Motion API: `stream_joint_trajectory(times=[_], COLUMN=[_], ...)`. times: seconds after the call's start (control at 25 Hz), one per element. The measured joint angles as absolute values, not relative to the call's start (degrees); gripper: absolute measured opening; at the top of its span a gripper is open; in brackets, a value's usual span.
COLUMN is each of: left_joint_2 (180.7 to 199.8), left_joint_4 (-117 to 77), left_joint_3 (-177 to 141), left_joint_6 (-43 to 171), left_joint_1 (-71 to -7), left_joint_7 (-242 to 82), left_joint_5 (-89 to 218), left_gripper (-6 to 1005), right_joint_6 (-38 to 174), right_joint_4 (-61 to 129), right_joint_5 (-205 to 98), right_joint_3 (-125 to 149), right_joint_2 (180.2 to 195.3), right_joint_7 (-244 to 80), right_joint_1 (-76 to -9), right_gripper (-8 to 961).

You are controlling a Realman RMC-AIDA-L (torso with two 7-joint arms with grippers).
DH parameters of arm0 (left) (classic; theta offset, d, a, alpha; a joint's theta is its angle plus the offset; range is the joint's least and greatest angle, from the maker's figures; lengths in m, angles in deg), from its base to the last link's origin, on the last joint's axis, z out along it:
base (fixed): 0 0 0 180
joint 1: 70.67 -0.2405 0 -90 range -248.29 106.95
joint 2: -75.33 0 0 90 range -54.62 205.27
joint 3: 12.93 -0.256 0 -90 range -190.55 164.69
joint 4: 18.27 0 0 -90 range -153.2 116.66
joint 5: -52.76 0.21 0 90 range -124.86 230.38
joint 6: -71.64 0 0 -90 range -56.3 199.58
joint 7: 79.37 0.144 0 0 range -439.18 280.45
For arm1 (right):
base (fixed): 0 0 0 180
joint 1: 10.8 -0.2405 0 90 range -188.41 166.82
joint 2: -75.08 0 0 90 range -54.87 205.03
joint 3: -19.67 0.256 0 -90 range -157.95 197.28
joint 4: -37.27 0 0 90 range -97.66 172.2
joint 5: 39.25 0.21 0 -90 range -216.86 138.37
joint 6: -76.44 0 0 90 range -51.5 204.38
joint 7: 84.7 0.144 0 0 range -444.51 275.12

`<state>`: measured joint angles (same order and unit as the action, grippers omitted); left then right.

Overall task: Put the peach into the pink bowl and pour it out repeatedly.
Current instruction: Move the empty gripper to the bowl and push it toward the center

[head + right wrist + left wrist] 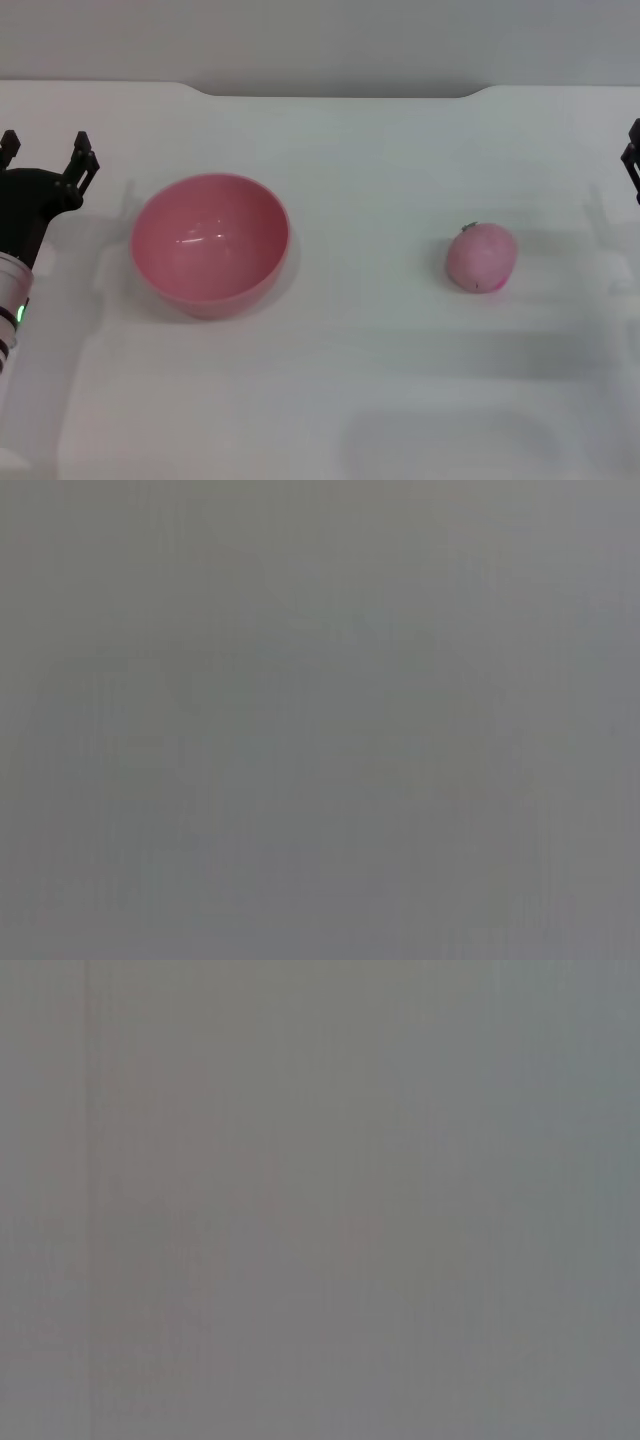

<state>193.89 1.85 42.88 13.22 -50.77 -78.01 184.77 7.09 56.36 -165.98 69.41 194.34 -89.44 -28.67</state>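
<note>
We see the left gripper [47, 150] at 9 o'clock of the head view, fingers spread apart, holding nothing, just beside the pink bowl [210, 243] but not touching. Right gripper [633, 160] sits at the 3 o'clock edge, mostly cut off; can't tell its state. Bowl stands upright w/ nothing inside, on the white table [360, 380]. The peach [481, 257] rests on the table approx 3 o'clock from the bowl, well apart. Both wrist views: plain grey, nothing to tell.

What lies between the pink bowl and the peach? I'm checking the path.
Only bare white table separates pink bowl and peach, in the head view.
</note>
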Motion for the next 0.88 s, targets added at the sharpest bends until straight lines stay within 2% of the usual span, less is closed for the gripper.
stream_joint_trajectory(times=[0.28,0.4,0.48,0.52,0.6,0.68,0.8,0.88], left_joint_2=[193.85,193.22,191.92,191.92,188.88,187.75,188.51,190.31], left_joint_4=[2.01,4.44,8.40,8.40,19.13,28.89,40.16,48.47], left_joint_3=[42.70,42.74,43.34,43.34,47.25,53.29,62.32,68.73], left_joint_6=[13.60,15.82,18.87,18.87,27.72,37.63,52.44,65.49], left_joint_1=[-50.33,-50.31,-50.59,-50.59,-52.19,-53.94,-55.82,-56.72], left_joint_7=[-77.78,-77.68,-76.99,-76.99,-74.46,-72.27,-69.21,-66.76], left_joint_5=[185.08,185.46,186.77,186.77,190.77,195.05,200.42,203.54], left_gripper=[846,845,845,845,845,845,845,844], right_joint_6=[8.03,8.79,9.11,9.25,9.55,9.79,10.56,11.38], right_joint_4=[56.36,56.34,56.34,56.34,56.33,56.34,56.35,56.34], right_joint_5=[-165.98,-165.98,-165.98,-165.98,-165.98,-165.98,-165.98,-165.98], right_joint_3=[69.41,69.46,69.48,69.49,69.50,69.52,69.72,69.94], right_joint_2=[194.34,194.34,194.29,194.25,194.20,194.17,194.17,194.16], right_joint_7=[-89.41,-89.39,-89.39,-89.39,-89.39,-89.39,-89.33,-89.05], right_joint_1=[-28.82,-28.94,-29.03,-29.12,-29.28,-29.36,-29.46,-29.50], right_gripper=[761,762,762,762,762,762,762,761])
